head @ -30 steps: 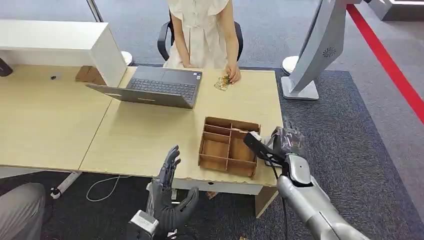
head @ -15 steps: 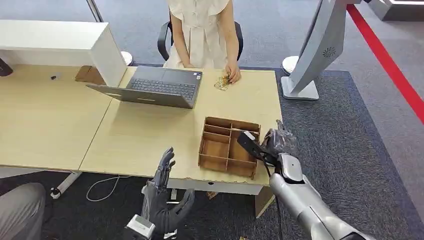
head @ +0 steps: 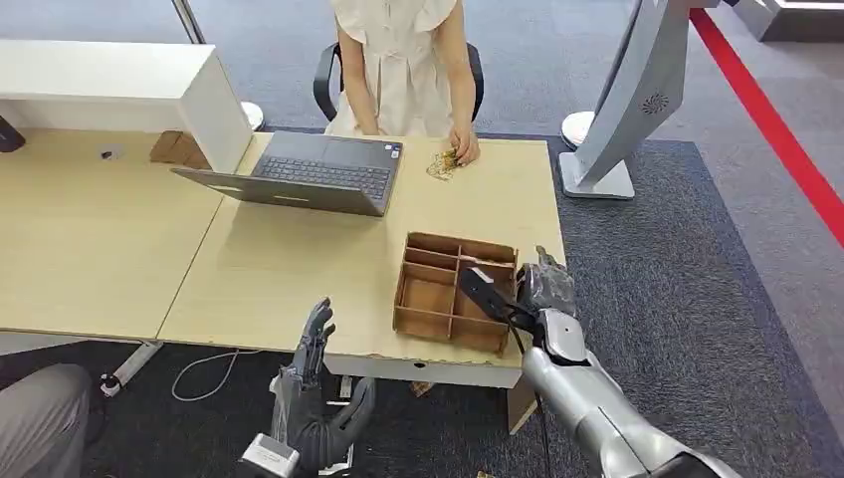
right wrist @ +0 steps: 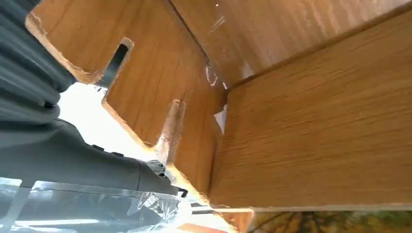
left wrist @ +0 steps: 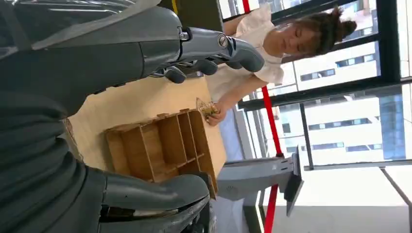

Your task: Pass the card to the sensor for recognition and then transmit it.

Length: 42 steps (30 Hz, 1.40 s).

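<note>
Right hand [head: 542,291] closed, now moved inward over wooden tray [head: 428,296] near desk [head: 279,269] front edge. Left hand [head: 311,393] lower, fingers spread, empty.

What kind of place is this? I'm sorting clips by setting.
Probably an office lobby or reception desk. A person sits in an office chair behind a pale wooden desk with an open laptop; grey carpet, a red barrier belt and large windows onto buildings surround it.
</note>
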Available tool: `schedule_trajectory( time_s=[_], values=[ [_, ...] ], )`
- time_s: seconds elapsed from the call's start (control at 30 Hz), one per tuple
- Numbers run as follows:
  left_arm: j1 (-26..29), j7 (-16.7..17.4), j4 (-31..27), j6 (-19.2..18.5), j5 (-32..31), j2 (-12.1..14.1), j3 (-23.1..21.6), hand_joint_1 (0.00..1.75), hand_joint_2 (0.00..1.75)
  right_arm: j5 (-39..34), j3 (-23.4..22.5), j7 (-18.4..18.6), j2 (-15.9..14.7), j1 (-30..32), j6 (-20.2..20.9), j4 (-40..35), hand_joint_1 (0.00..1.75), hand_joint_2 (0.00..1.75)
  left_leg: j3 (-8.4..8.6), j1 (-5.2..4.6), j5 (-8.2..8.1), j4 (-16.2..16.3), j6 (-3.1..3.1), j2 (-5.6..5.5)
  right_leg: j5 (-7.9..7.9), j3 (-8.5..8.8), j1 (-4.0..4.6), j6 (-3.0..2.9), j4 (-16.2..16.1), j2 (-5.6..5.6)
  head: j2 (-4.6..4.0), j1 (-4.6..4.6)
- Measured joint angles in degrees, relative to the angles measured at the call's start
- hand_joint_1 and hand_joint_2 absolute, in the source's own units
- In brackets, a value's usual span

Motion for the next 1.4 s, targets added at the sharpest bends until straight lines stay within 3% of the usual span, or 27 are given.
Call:
schedule_trajectory(
  time_s=[0.27,0.63,0.87,1.0,1.4],
  values=[
    [0.7,-0.1,-0.2,0.0,-0.4,-0.3,0.9,0.00,1.75,-0.2,0.3,0.0,0.8,-0.3,-0.9,1.6,1.75,1.75,0.00,0.00,0.00,0.0,0.00,0.00,0.00,0.00,0.00,0.00,0.0,0.00,0.00,0.00],
    [0.9,-0.5,-0.2,0.0,-0.5,-0.5,1.3,0.00,1.75,1.6,0.3,-0.6,1.7,-1.5,-8.4,0.6,1.75,1.75,0.01,0.00,0.02,0.0,-0.02,0.00,0.01,0.00,0.00,0.00,0.0,0.01,0.00,0.00],
    [1.0,-0.6,-0.2,0.0,-0.2,-0.5,1.4,0.00,1.75,9.8,-0.7,2.0,0.7,-2.3,-8.5,-7.2,1.75,1.75,0.04,-0.01,0.02,0.0,-0.02,0.01,0.01,0.00,0.01,0.00,0.0,0.01,0.00,0.00],
    [0.9,-0.7,-0.2,0.0,0.8,-0.5,1.4,0.00,1.75,12.8,-0.8,4.9,-0.8,-2.5,-4.8,-10.2,1.75,1.75,0.04,-0.01,0.02,0.0,-0.02,0.01,0.01,0.01,0.00,0.00,0.0,0.01,0.00,0.00],
    [1.2,-0.5,-0.3,0.0,0.4,-0.5,1.4,0.00,1.75,11.2,-0.5,7.8,-5.9,0.8,-3.2,-12.3,1.75,1.75,0.02,-0.01,0.00,0.0,-0.01,0.00,0.00,0.00,0.00,0.00,0.0,0.01,0.02,-0.02]
  ],
)
